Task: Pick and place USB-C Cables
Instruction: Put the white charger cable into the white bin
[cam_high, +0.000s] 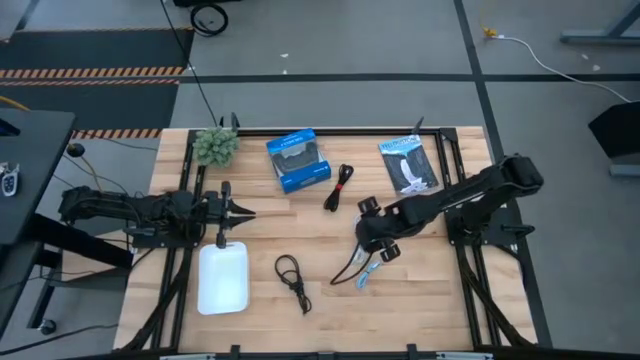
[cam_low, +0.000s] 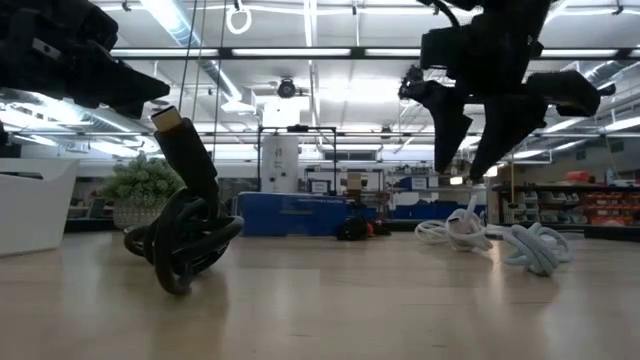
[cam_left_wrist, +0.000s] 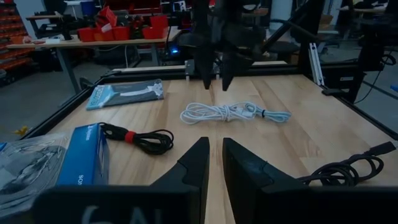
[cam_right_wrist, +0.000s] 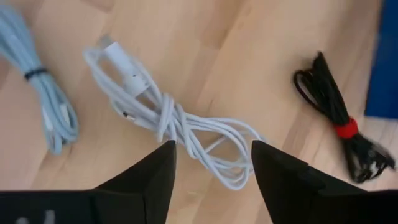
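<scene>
Four cables are lying mid-tabletop (cam_high: 420, 290): the right end effector (cam_right_wrist: 211, 163), fingers apart, is hovering over the white cable (cam_right_wrist: 174, 121), beside the pale blue cable (cam_right_wrist: 43, 99). The high and low views are showing the white tray (cam_high: 223, 280) near the left end effector (cam_high: 243, 214), fingers nearly together.

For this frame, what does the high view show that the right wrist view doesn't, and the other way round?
Only the high view: the white tray, plant, black loop cable and the waiting left end effector.
Only the right wrist view: the right end effector open just above the white cable, not touching it.
Both: the blue box, white cable, pale blue cable and black-and-red cable.
</scene>
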